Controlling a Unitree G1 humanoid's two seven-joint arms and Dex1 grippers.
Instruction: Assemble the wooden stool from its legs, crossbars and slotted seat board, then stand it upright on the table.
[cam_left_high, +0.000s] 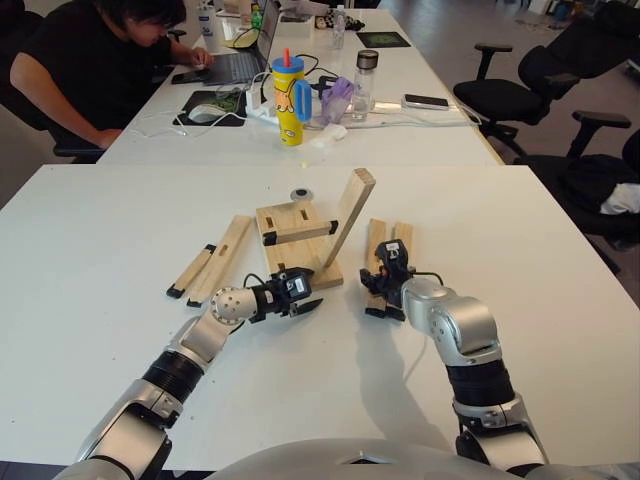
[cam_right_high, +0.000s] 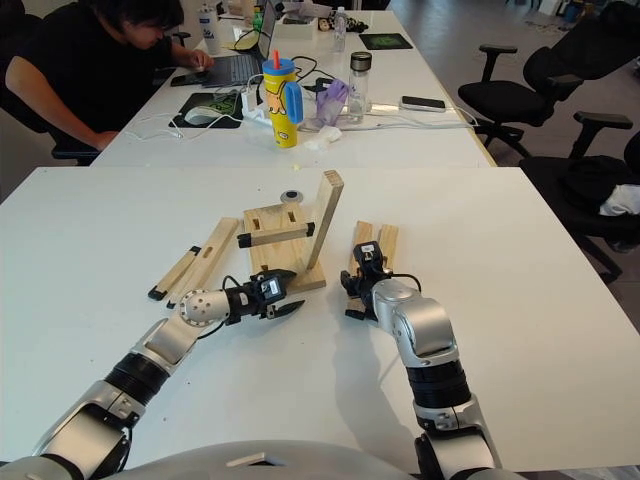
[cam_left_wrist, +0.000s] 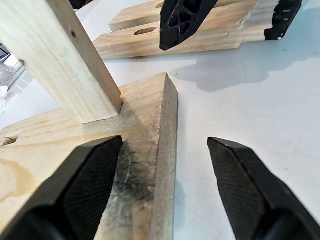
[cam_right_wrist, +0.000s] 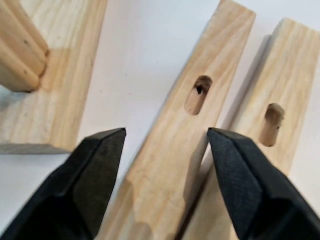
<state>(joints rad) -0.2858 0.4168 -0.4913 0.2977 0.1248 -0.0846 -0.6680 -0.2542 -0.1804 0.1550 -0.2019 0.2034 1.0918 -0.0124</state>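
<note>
In the left eye view, the board (cam_left_high: 288, 222) is lying flat near the middle of the tabletop (cam_left_high: 100, 230). One leg (cam_left_high: 352, 215) is standing tilted in it, and a crossbar (cam_left_high: 298, 235) is joined to that leg. Two loose pieces (cam_left_high: 210, 262) are lying toward the tabletop's left edge. A pair of slotted legs (cam_left_high: 392, 238) is lying just beside the board on its right. The left gripper (cam_left_high: 308, 304) is being held at the board's near corner, and the right gripper (cam_left_high: 377, 292) over the near ends of the slotted legs.

In the left wrist view, the left fingers (cam_left_wrist: 92, 187) are being held spread. One is over the board's top face and the other is out over bare tabletop, so the board's edge is being straddled and not yet pinched.

In the right wrist view, the right fingers (cam_right_wrist: 87, 182) are likewise being held spread. The nearer of the slotted legs is lying between them, untouched as far as can be told.

The step in hand is judged to be the fitting of a second leg: the board is being steadied while a leg is being picked. Closing on that leg is called for next. It would then need to be lifted and its end lined up with a free slot in the board, without the standing leg being knocked over.
</note>
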